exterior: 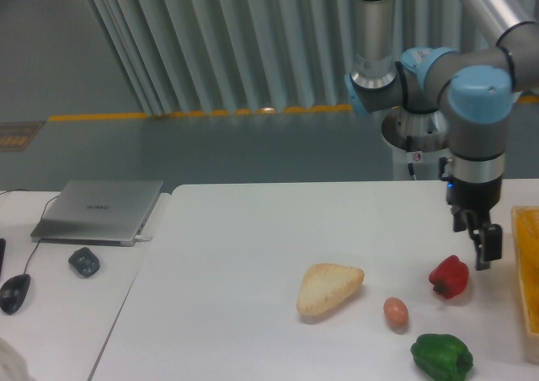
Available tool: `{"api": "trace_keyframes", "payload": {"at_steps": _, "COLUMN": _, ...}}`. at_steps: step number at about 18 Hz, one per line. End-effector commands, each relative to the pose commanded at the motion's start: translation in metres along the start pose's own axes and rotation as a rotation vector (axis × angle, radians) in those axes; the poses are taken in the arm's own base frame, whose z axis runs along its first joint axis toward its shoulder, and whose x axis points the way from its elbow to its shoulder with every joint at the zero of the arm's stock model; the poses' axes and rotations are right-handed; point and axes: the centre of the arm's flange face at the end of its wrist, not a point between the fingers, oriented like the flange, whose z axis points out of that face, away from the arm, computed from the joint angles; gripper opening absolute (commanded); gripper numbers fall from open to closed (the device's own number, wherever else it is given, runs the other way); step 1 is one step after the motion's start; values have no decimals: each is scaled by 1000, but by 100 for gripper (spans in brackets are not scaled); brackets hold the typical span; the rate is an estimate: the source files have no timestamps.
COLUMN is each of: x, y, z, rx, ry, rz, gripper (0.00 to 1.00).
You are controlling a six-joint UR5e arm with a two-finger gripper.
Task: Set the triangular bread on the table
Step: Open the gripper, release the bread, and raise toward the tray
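Observation:
The triangular bread [328, 287], a pale golden bun with rounded corners, lies flat on the white table [244, 263] near the middle front. My gripper [481, 248] hangs far to its right, above the table beside the red pepper [449, 276]. Nothing is held between its dark fingers [483, 250], which point downward; the viewing angle hides the gap between them.
A small brownish egg [396, 312] sits right of the bread, and a green pepper [441, 356] lies at the front right. A yellow tray [529, 271] is at the right edge. A laptop [99, 210], a dark small object [84, 261] and a mouse [14, 292] rest on the left desk.

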Motion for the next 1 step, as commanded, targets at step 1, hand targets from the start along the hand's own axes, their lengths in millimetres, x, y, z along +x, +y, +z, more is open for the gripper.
{"api": "trace_keyframes", "payload": {"at_steps": 1, "x": 3, "y": -1, "z": -3, "rx": -11, "ry": -3, "rz": 5, "gripper": 100}}
